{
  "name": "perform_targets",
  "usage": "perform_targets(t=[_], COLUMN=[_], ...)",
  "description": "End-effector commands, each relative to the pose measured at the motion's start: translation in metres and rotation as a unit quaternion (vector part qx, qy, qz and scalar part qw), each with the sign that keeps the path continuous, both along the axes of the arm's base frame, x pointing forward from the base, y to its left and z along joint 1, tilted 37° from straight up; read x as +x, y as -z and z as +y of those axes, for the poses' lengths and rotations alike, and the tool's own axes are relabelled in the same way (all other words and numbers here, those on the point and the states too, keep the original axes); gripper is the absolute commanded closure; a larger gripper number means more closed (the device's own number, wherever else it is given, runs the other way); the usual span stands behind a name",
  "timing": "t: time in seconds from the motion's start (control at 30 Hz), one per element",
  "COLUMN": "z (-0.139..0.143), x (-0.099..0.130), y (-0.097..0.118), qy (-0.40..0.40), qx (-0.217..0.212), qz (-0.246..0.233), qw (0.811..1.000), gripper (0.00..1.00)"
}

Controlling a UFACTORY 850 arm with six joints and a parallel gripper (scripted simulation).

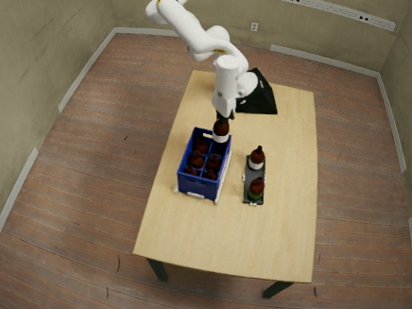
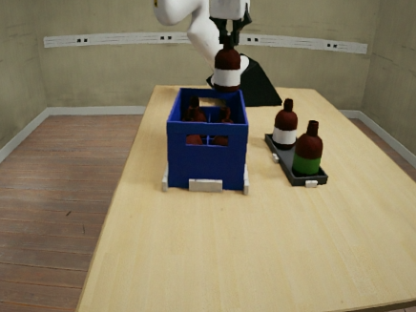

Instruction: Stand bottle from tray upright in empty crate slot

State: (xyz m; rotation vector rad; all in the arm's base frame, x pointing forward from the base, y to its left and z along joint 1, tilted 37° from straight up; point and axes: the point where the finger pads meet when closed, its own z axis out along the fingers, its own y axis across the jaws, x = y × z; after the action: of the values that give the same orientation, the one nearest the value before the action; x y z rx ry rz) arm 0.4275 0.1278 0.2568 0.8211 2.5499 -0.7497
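Note:
My gripper [image 1: 223,116] [image 2: 229,40] is shut on the neck of a brown bottle with a white label [image 1: 220,131] [image 2: 226,71]. It holds the bottle upright in the air over the far right corner of the blue crate [image 1: 197,181] [image 2: 207,161]. The crate holds several brown bottles [image 1: 201,145] [image 2: 195,112] in its slots. The dark tray [image 1: 247,189] [image 2: 287,161] stands right of the crate with a white-labelled bottle [image 1: 256,158] [image 2: 285,125] and a green-labelled bottle [image 1: 256,188] [image 2: 307,149].
The arm's black base [image 1: 259,95] [image 2: 256,84] sits at the far edge of the table [image 1: 236,243] [image 2: 248,245]. Both the crate and the tray have small white blocks against their sides.

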Motion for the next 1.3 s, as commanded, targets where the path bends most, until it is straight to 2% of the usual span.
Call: perform_targets(t=[0.0,1.27], z=[0.0,-0.0023], x=[0.0002,0.0007], y=[-0.0009,0.0016], qy=[0.0,0.0], qx=[0.0,0.0], qz=[-0.001,-0.001], qw=[1.0,1.0], gripper=[1.0,1.0])
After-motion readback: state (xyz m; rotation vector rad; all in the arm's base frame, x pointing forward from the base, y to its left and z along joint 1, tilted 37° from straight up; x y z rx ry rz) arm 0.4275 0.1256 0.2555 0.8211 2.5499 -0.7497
